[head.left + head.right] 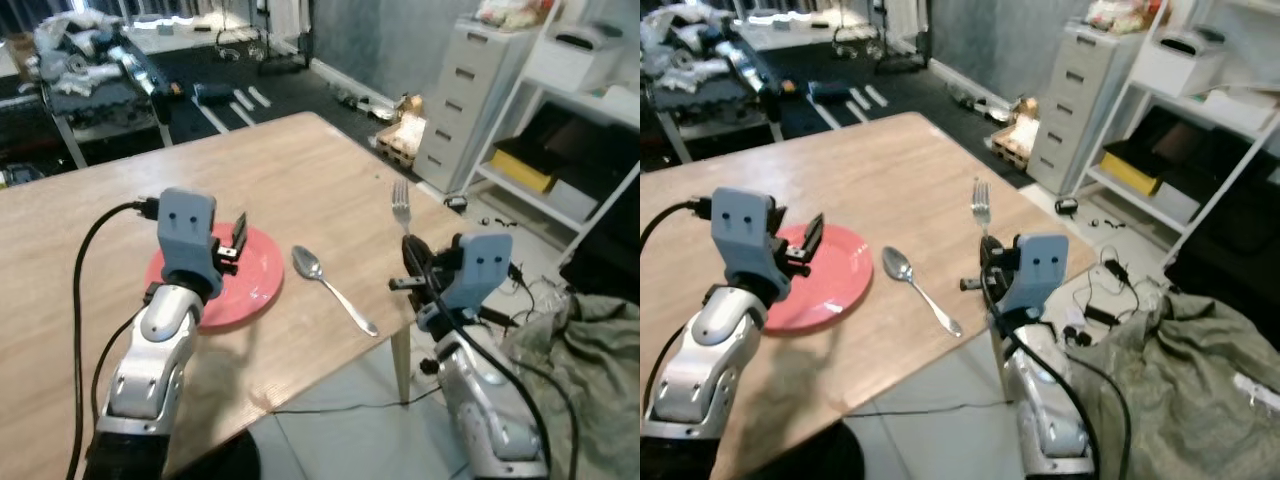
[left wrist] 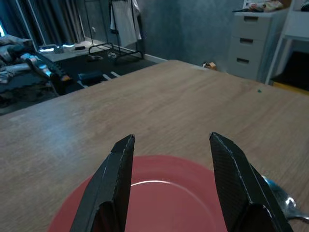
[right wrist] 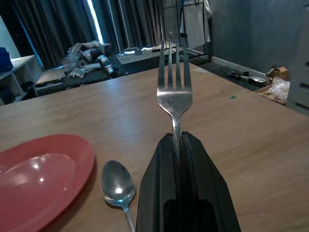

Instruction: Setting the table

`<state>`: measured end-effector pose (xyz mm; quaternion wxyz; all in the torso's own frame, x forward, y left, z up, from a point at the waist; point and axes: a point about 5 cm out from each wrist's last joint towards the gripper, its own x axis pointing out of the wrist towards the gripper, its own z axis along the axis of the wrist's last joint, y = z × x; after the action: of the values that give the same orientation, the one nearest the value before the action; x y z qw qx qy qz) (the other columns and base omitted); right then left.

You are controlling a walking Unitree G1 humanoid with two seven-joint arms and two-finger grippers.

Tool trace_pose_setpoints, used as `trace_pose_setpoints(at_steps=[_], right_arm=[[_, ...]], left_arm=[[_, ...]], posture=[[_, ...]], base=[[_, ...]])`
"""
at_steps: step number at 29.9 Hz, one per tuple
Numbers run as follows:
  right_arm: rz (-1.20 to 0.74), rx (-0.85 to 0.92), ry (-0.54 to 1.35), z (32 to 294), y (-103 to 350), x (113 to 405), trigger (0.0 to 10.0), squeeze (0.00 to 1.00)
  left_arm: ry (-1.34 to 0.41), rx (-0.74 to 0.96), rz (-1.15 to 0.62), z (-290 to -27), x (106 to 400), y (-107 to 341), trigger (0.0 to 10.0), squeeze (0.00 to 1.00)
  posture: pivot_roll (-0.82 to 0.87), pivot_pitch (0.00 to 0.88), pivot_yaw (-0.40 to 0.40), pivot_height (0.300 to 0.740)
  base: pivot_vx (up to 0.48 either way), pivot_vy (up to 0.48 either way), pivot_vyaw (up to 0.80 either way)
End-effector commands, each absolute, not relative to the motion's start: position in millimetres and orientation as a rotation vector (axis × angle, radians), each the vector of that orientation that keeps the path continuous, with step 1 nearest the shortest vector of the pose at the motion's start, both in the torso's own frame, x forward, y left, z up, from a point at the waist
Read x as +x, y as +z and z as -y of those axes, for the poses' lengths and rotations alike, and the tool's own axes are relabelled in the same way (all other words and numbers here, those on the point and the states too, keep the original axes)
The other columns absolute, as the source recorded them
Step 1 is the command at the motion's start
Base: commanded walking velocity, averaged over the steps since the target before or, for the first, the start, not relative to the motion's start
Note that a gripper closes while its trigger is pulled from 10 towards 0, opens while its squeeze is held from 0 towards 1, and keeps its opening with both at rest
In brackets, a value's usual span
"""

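On the far left of the head views, beyond the wooden counter (image 1: 300,170), a low dark bench (image 1: 95,100) carries a heap of crumpled clothes and odds and ends. The counter itself runs from the left edge to a corner on the right, near the robot's right arm.

The left gripper (image 1: 236,243) hangs over the near side of the red plate (image 1: 255,275), its silver arm rising from the lower left with a black cable looping off the wrist. In the left wrist view the two black fingers (image 2: 113,186) stand well apart with nothing between them, the plate's rim (image 2: 159,166) showing in the gap below; whether the fingertips touch the plate is hard to tell from these angles.

Just right of the plate lies a spoon (image 1: 330,285), flat on the counter, bowl toward the far side and handle running to the near right. Plate and spoon are close but apart.

Further right, the right gripper (image 1: 408,245) sits at the counter's right edge, clamped tight on the handle of a fork (image 1: 401,207). The fork is held about level, tines toward the far side, above the counter surface. The right wrist view shows the tines (image 3: 174,87) pointing straight out of the pinched fingers, with spoon and plate beside them.

Past the counter on the right stand a grey drawer cabinet (image 1: 470,100) and a white shelf unit (image 1: 580,130); a greenish cloth (image 1: 580,350) lies rumpled on the floor.
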<state>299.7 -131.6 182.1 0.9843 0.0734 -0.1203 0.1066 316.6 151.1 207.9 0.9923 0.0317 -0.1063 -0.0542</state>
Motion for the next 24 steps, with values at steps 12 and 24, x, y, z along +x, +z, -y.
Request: trace_pose_setpoints(at_steps=[12, 24], right_arm=[[0.221, 0.102, 0.219, 130, 178, 300, 10.0, 0.00], [0.096, -0.028, 0.262, 118, 165, 328, 10.0, 0.00]], left_arm=[[-0.113, 0.067, 0.181, -152, 315, 203, 10.0, 0.00], [-0.216, 0.153, 0.087, -177, 298, 196, 10.0, 0.00]], posture=[[-0.05, 0.000, 0.068, 0.740], [0.04, 0.000, 0.033, 0.740]], base=[[0.000, 0.000, 0.00], [0.000, 0.000, 0.00]])
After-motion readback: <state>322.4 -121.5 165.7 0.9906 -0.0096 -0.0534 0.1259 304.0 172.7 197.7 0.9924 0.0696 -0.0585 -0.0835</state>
